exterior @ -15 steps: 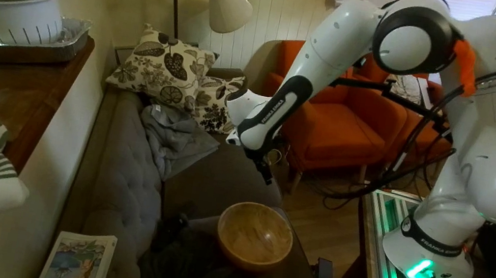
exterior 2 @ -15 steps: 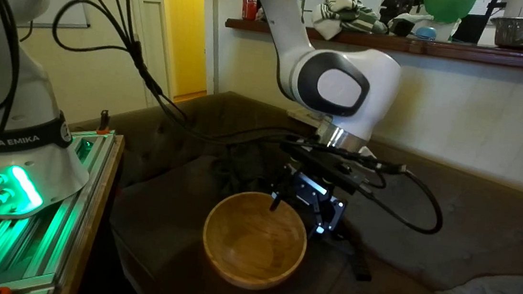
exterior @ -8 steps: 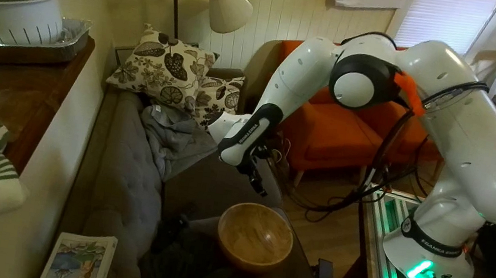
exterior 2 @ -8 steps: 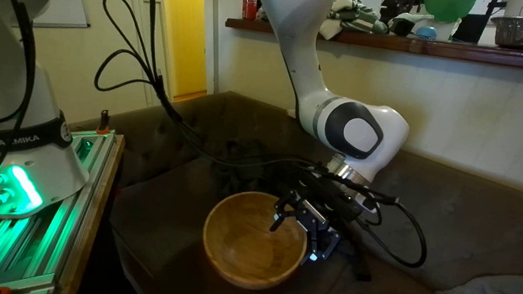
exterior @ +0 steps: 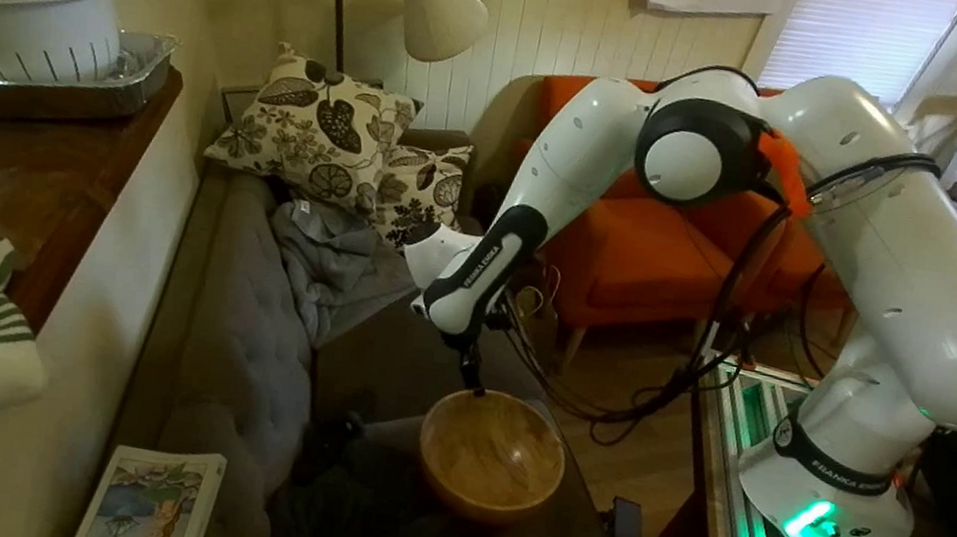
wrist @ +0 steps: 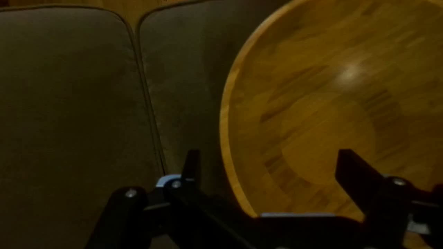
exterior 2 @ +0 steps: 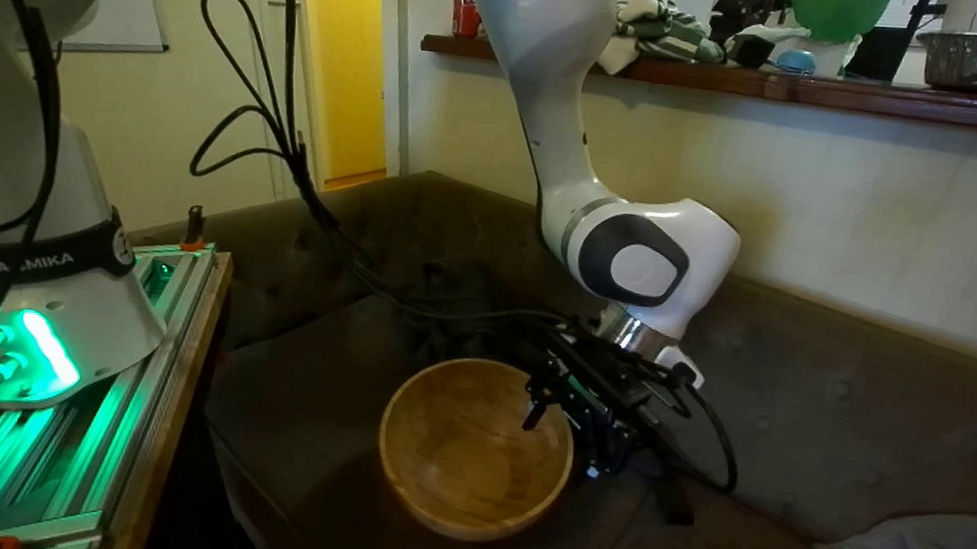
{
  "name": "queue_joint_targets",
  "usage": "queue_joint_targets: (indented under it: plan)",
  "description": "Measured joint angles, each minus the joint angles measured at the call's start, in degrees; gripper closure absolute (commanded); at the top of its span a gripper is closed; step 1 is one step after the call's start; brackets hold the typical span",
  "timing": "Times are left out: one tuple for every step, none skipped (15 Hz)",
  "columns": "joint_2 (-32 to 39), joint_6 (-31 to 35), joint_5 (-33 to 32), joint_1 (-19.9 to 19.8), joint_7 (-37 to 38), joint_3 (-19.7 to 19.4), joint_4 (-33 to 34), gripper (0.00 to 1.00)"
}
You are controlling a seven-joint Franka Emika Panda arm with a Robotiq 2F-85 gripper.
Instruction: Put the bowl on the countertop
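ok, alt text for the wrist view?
Open gripper at the bottom, its fingers appearing either side of the rim of a bowl. The bowl, wooden, takes up the right, cut off by the frame; dark sofa on the left.

A dark grey-brown sofa [exterior 2: 784, 366] carries the things. On its seat [exterior 2: 306, 400], toward the front, a wooden bowl [exterior 2: 471, 452] stands open side up; the wrist view shows it just beside the seam [wrist: 149, 107] between two cushions [wrist: 69, 103]. Toward the backrest [exterior: 242, 366] lies a dark bundle [exterior: 381, 522], too dim to make out. Farther along, in an exterior view, are a grey blanket [exterior: 340, 261] and two patterned pillows [exterior: 307, 136]; a book [exterior: 153, 505] lies on top of the backrest.
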Motion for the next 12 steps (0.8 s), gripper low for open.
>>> queue_joint_targets:
  plan:
    - [0.21, 3.13, 0.81, -0.49, 1.39, 0.9, -0.88, 0.0]
    - [0.31, 5.8, 1.47, -0.99, 2.35, 1.62, -1.74, 0.0]
    - [0.31, 7.84, 2.01, -1.62, 2.85, 2.21, -2.5, 0.0]
    - [0.25, 8.76, 2.26, -2.38, 2.93, 2.68, -3.01, 0.0]
    - [0.13, 9.0, 2.31, -3.15, 2.93, 3.01, -3.33, 0.0]
    - [-0.02, 9.07, 2.31, -3.76, 2.92, 3.21, -3.52, 0.0]
    - [-0.15, 9.07, 2.31, -4.16, 2.92, 3.3, -3.6, 0.0]
    - [-0.15, 9.07, 2.27, -4.27, 2.92, 3.29, -3.54, 0.0]
    - [-0.02, 10.22, 2.05, -4.26, 2.65, 3.29, -3.52, 0.0]
    - [0.28, 12.76, 1.37, -4.26, 1.4, 3.3, -3.54, 0.0]
    - [0.75, 15.53, 0.66, -4.31, -0.25, 3.3, -3.54, 0.0]
    - [1.33, 18.1, -0.05, -4.57, -2.24, 3.41, -3.54, 0.0]
